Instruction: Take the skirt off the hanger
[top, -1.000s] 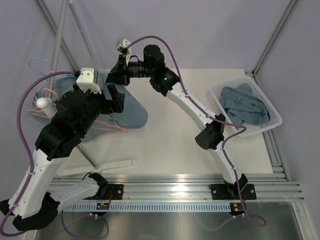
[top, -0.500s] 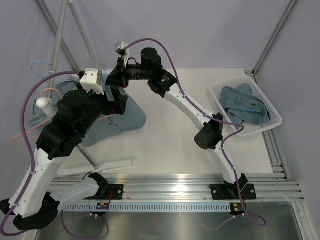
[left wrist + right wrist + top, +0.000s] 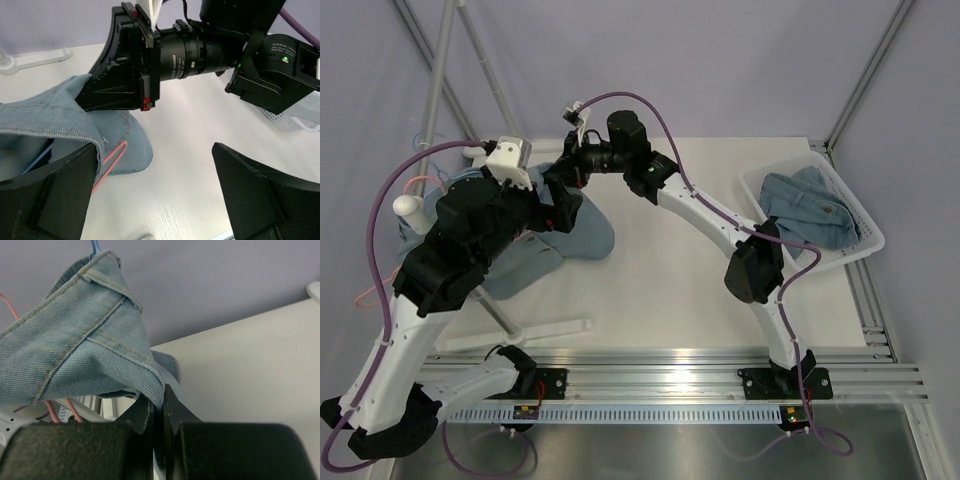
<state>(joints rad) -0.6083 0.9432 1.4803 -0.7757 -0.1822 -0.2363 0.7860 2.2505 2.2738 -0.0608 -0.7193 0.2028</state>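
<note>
Skirt [image 3: 582,228], pale blue denim, far left on the table [image 3: 660,290], pink hanger [image 3: 111,159] wire showing under its edge, one fold pinched in the closed right gripper [image 3: 157,407]; left gripper [image 3: 155,195] alongside, jaws wide apart, empty

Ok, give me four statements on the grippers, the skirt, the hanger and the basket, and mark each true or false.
1. The right gripper is shut on the skirt. True.
2. A pink hanger shows under the skirt's edge. True.
3. The left gripper clamps that pink hanger. False: its jaws stand wide open, not on the hanger.
4. The white basket is empty. False: a denim garment lies in it.
</note>
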